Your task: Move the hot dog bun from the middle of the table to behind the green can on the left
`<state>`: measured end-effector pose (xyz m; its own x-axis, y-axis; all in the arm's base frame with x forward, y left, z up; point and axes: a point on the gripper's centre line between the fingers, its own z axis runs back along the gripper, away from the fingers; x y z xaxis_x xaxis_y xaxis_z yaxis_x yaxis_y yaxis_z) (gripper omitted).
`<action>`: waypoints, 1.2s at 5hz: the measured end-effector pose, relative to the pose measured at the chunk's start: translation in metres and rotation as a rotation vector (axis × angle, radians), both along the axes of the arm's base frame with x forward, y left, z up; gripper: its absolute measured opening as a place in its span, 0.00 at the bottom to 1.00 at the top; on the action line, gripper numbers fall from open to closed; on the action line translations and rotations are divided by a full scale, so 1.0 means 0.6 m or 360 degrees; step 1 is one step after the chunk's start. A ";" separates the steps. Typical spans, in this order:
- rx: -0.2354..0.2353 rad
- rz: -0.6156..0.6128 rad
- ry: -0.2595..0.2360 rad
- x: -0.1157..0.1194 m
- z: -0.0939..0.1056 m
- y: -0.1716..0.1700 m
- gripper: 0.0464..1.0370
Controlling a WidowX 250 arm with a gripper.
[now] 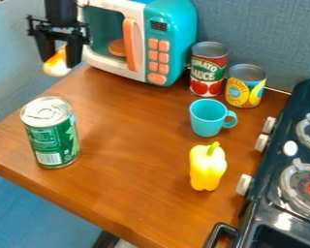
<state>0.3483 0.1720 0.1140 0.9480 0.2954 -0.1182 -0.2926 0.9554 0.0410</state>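
We see the gripper (61, 60) at 10 o'c. w/ fingers closed on an orange-white toy (54, 67), long axis near-vert., narrow end toward 1 o'c. From it, microwave (141, 54) is approx. 3 o'c., green can (53, 133) approx. 6.

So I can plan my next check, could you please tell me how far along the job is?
The pickup looks done: the gripper holds the orange toy beside the microwave. Holding it is the step in hand; setting it down seems left, since it is gripped.
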 end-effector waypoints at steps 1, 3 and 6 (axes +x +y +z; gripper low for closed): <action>-0.0047 -0.0035 0.0074 -0.013 -0.026 0.012 0.65; -0.0131 -0.0191 0.0238 -0.037 -0.102 0.010 0.65; -0.0106 -0.0290 0.0147 -0.046 -0.157 0.006 0.65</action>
